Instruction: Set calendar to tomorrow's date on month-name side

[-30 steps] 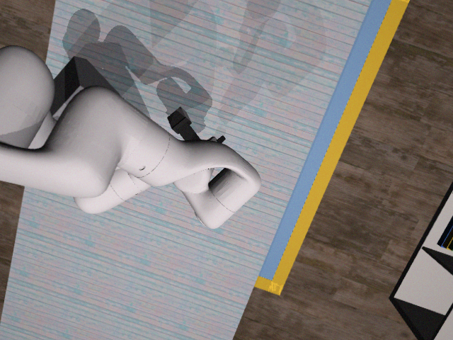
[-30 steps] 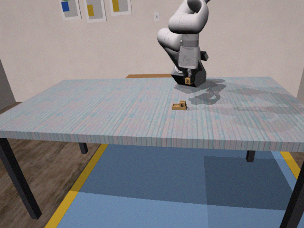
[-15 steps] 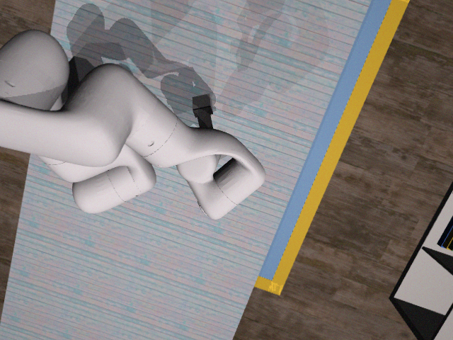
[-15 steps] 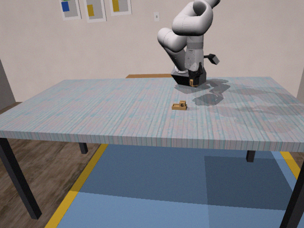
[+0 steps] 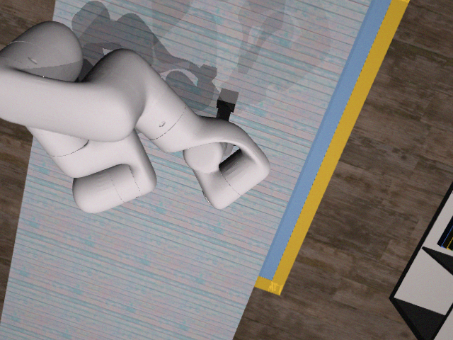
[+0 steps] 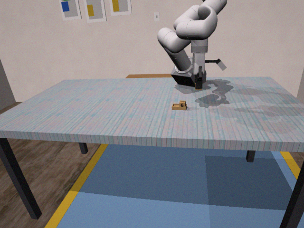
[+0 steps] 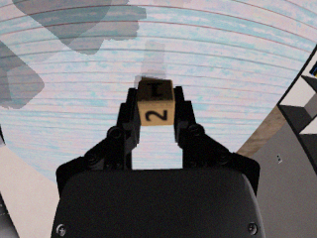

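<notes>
My gripper [image 7: 156, 98] is shut on a small wooden digit cube [image 7: 157, 107]; the face toward the wrist camera shows a 2. In the exterior view the gripper [image 6: 198, 84] hangs low over the far part of the table, behind and to the right of the tray. The wooden calendar tray [image 6: 178, 106] lies flat on the table with one cube [image 6: 182, 104] standing in its right half, showing a 6. The tray's left half holds no cube. In the overhead view the arm [image 5: 146, 120] hides the tray and most of the gripper.
The robot's black base [image 6: 183, 78] stands on the table just left of the gripper. The table's right edge [image 5: 321, 146] runs along a blue and yellow floor strip. A shelf unit [image 5: 427, 278] stands off the table at the right.
</notes>
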